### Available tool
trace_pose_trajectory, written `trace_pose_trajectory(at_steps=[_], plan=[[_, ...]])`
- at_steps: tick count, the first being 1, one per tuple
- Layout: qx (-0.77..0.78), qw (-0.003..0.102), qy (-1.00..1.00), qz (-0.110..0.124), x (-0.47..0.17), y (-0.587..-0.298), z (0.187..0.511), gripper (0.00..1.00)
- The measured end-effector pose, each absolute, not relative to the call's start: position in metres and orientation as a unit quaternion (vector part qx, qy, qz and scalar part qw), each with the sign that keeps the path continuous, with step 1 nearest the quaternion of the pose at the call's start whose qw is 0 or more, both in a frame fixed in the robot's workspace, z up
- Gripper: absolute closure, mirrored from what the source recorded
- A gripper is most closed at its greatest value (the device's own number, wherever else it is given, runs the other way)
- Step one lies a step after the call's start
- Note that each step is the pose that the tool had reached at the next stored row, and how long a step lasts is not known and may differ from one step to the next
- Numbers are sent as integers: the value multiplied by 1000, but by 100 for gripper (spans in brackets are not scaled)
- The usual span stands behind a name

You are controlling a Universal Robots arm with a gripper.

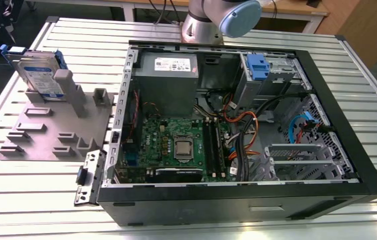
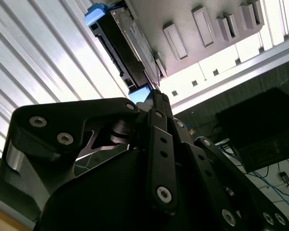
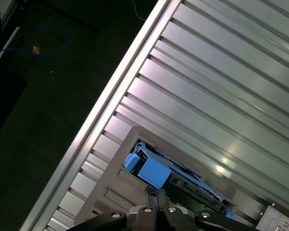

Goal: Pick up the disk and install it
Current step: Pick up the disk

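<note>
- the disk (image 1: 40, 75) is standing on end in the grey holder (image 1: 48, 132), upper left of the exterior view, long axis pointing straight up
- the hand (image 2: 156, 97) is hovering near it in the second wrist view, fingers pressed together, gripping nothing

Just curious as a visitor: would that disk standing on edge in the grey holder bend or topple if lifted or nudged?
The disk looks like a metal slab, so probably stiff and heavyish. Standing on edge, it might tip once clear of the grey holder; its blue rails may offer grip.
</note>
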State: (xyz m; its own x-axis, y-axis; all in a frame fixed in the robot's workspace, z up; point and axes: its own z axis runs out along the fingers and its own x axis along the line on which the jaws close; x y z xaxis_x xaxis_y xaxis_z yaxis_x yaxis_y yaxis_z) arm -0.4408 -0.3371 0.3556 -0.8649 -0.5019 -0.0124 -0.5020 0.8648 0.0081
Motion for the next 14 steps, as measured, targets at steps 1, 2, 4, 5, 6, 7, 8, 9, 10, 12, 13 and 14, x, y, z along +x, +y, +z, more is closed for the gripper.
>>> trace_pose_trajectory(at_steps=[1, 2, 4, 5, 6, 7, 8, 9, 10, 12, 13, 14], plan=[[-260, 5, 966, 6, -441, -337, 356, 89], [-260, 5, 965, 6, -441, -337, 356, 89], [-261, 5, 965, 6, -441, -337, 356, 89], [-261, 5, 965, 6, -441, -337, 356, 89], [-262, 5, 965, 6, -441, -337, 356, 89], [-262, 5, 965, 6, -441, -337, 356, 89], [-262, 5, 965, 6, -441, -337, 356, 89], [-263, 5, 965, 6, -441, -337, 356, 89], [-263, 5, 965, 6, -441, -337, 356, 89], [-263, 5, 965, 6, -441, -337, 356, 89], [-264, 5, 965, 6, -441, -337, 356, 89], [-264, 5, 964, 6, -441, -337, 356, 89]])
